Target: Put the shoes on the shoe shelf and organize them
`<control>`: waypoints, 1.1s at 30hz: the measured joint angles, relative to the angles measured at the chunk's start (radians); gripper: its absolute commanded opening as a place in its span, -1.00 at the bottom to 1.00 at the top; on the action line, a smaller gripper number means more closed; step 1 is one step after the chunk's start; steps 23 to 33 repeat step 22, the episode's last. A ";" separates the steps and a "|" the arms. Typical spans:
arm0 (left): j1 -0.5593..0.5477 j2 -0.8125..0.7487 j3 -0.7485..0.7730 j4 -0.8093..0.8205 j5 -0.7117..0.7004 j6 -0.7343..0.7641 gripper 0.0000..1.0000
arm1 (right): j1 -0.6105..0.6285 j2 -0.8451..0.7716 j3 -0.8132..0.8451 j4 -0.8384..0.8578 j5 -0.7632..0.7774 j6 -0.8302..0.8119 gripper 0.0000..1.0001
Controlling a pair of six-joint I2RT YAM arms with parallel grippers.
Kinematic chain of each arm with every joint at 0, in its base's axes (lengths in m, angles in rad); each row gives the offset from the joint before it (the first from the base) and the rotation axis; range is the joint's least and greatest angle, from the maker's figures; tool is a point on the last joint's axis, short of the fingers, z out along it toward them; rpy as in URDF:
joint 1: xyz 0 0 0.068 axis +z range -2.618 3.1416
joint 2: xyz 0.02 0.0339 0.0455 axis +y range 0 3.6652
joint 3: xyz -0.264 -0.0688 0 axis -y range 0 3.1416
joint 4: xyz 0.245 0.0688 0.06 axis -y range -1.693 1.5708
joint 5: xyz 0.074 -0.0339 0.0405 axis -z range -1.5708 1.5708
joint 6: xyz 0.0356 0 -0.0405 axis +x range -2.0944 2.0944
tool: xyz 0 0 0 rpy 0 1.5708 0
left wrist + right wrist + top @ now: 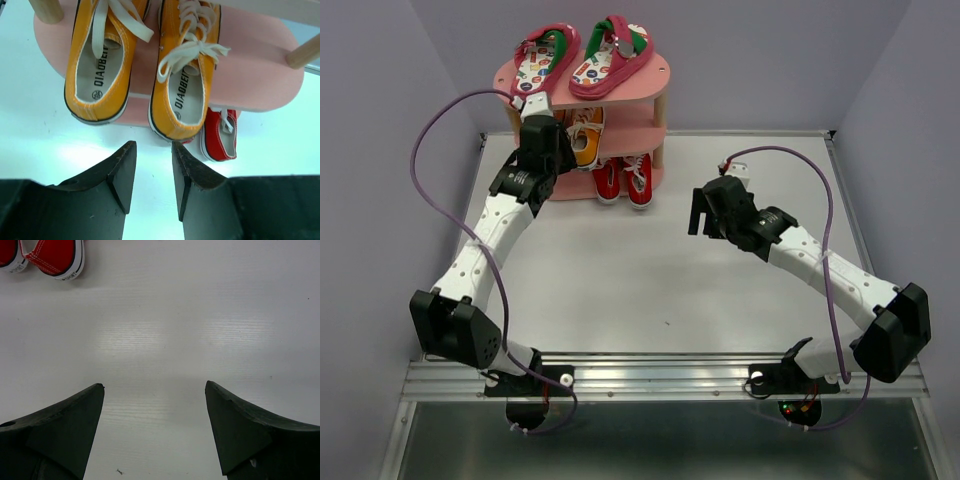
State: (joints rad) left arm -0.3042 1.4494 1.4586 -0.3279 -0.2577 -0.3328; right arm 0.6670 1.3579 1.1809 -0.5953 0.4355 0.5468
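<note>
Bench (650,290): white, walled on left, right and far sides. The wide middle between the two arms is free room for moving.

Shoe shelf (620,102): stands at the far edge, left of centre, close to the back wall. There is no room behind it, so access is from the front and right only.

Pink flip-flops (610,55): side by side on the top tier. The left one's heel overhangs the front-left rim, directly above the left wrist.

Orange sneakers (187,95): both on the middle tier, toes inward. The heels overhang the front edge, and the right shoe sits further out than the left.

Red sneakers (625,178): at the bottom tier, right of centre. The heels reach past the front edge. I cannot tell how much sole rests on the board.

Left gripper (152,150): just in front of the orange heels. The fingers have a narrow gap and hold nothing.

Right gripper (153,390): over bare bench, well right of the shelf. The fingers are spread wide and empty.

Progress (judgement): all three pairs are shelved, one per tier, so placing looks done. What is left is tidying: pushing the orange heels in level and perhaps squaring the red pair.

Clearance (judgement): the left arm is tight under the top board and near the left post. Raising it could catch the overhanging flip-flop, so it should back toward the open bench first.
</note>
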 measured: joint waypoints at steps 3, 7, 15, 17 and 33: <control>-0.020 -0.076 -0.074 0.037 0.005 0.007 -0.09 | 0.000 0.004 0.000 0.000 0.000 0.001 0.87; -0.070 -0.225 -0.217 0.094 0.026 0.031 -0.08 | 0.000 0.004 -0.001 0.000 0.009 0.011 1.00; -0.109 -0.653 -0.488 0.108 0.112 0.069 0.08 | 0.000 0.004 -0.029 -0.004 0.082 0.040 1.00; -0.108 -0.742 -0.510 0.092 0.123 0.068 0.08 | 0.000 0.004 -0.032 -0.004 0.090 0.045 1.00; -0.108 -0.831 -0.515 0.065 0.127 0.054 0.08 | 0.000 0.004 -0.036 -0.003 0.107 0.058 1.00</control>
